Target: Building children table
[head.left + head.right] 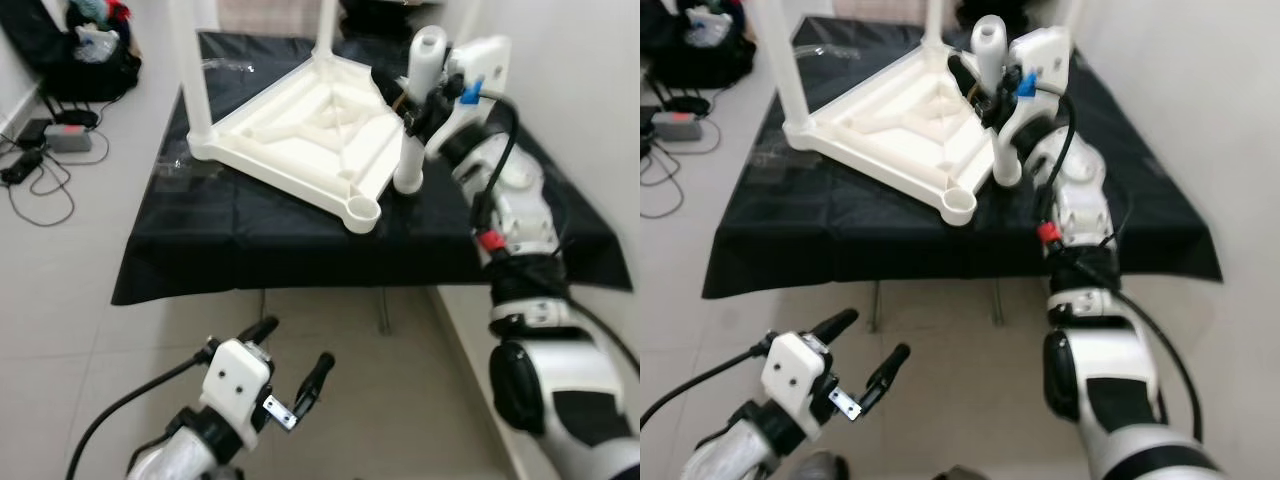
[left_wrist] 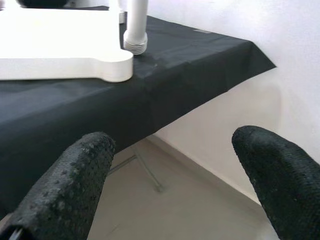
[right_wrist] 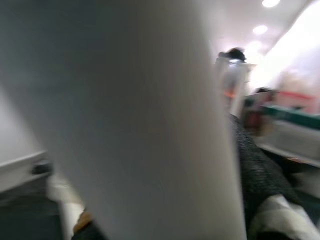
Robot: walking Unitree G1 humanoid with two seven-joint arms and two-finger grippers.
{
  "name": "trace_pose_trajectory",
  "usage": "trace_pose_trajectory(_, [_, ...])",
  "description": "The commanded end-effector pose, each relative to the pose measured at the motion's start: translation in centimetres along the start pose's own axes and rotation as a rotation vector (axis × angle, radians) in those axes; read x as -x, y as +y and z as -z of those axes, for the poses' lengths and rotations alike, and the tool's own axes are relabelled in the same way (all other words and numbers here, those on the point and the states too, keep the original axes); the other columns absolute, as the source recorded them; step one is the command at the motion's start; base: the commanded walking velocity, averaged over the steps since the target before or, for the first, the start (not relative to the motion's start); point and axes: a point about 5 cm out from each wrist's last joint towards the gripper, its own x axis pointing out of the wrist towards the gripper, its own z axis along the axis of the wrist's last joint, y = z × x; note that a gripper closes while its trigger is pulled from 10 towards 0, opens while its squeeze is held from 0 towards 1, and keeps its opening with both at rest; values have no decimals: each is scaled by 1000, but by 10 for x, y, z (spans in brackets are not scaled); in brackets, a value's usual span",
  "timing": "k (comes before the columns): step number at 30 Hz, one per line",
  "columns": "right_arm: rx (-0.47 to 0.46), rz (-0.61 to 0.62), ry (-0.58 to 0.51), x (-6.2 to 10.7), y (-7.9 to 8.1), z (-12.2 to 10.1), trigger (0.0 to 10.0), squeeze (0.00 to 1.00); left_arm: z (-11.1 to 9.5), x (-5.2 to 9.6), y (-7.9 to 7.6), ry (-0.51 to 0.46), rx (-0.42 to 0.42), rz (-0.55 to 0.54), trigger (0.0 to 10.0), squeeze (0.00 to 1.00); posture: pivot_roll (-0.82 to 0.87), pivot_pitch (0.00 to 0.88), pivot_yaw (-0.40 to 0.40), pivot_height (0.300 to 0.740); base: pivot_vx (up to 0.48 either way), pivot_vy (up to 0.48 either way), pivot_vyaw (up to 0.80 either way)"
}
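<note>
White leg in right pincer

You see the white plastic children's table lying upside down on the black-draped counter, three legs already standing up from its corners. A fourth white leg stands upright just beside its right edge, base on the cloth.

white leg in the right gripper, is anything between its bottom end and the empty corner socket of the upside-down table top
Nothing visible. The white leg stands upright beside the empty socket, with bare black cloth between them.
</note>
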Motion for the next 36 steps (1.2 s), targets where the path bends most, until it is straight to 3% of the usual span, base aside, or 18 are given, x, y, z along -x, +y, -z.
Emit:
trace_pose_trajectory(1, [-22, -18, 150, 7, 7, 32, 9843, 0, 4, 2, -3, 21, 2, 6, 10000, 0, -11, 128, -117, 740, 0, 0, 0])
trace_pose_trajectory(4, [24, -14, 166, 4, 9, 31, 10000, 0, 4, 2, -3, 20, 1, 4, 10000, 0, -12, 128, -119, 740, 0, 0, 0])
trace_pose_trajectory(5, [30, -12, 167, 4, 9, 31, 6275, 0, 4, 2, -3, 20, 1, 4, 10000, 0, -12, 128, -119, 740, 0, 0, 0])
trace_pose_trajectory(6, [37, -7, 171, 4, 8, 31, 0, 0, 4, 2, -4, 18, 2, 4, 10000, 0, -12, 130, -122, 740, 0, 0, 0])
trace_pose_trajectory(14, [23, -8, 163, -3, 9, 29, 0, 0, 2, 0, -2, 11, 2, 1, 10000, 0, -22, 159, -123, 740, 0, 0, 0])
trace_pose_trajectory(19, [23, 28, 111, -11, 0, 15, 0, 0, -2, -6, 13, 2, -4, -64, 10000, 0, -40, 139, -126, 740, 0, 0, 0])
trace_pose_trajectory(21, [46, 63, 77, -12, -9, 6, 0, 0, -9, -13, 26, -26, -39, -115, 10000, 0, -43, 121, -126, 740, 0, 0, 0])
trace_pose_trajectory(23, [46, 63, 77, -12, -9, 6, 0, 0, -9, -13, 26, -26, -39, -115, 10000, 0, -43, 121, -126, 740, 0, 0, 0])
trace_pose_trajectory(26, [31, 104, 9, -15, -21, -11, 0, 0, -30, -33, 50, -110, -63, -130, 10000, 0, -46, 109, -124, 740, 0, 0, 0])
trace_pose_trajectory(29, [29, 114, -10, -17, -25, -17, 0, 0, -40, -42, 56, -149, -64, -115, 10000, 0, -47, 105, -122, 740, 0, 0, 0])
trace_pose_trajectory(31, [47, 124, -41, -23, -32, -31, 0, 0, -70, -70, 69, -249, -82, -39, 10000, 0, -55, 100, -117, 740, 0, 0, 0])
trace_pose_trajectory(32, [47, 124, -41, -23, -32, -31, 0, 0, -70, -70, 69, -249, -82, -39, 10000, 0, -55, 100, -117, 740, 0, 0, 0])
trace_pose_trajectory(34, [76, 126, -82, -28, -34, -45, 0, 0, -100, -98, 73, -336, -77, 52, 10000, 0, -65, 92, -107, 740, 0, 0, 0])
trace_pose_trajectory(36, [85, 127, -94, -29, -35, -49, 0, 0, -107, -104, 73, -355, -70, 74, 10000, 0, -68, 90, -103, 740, 0, 0, 0])
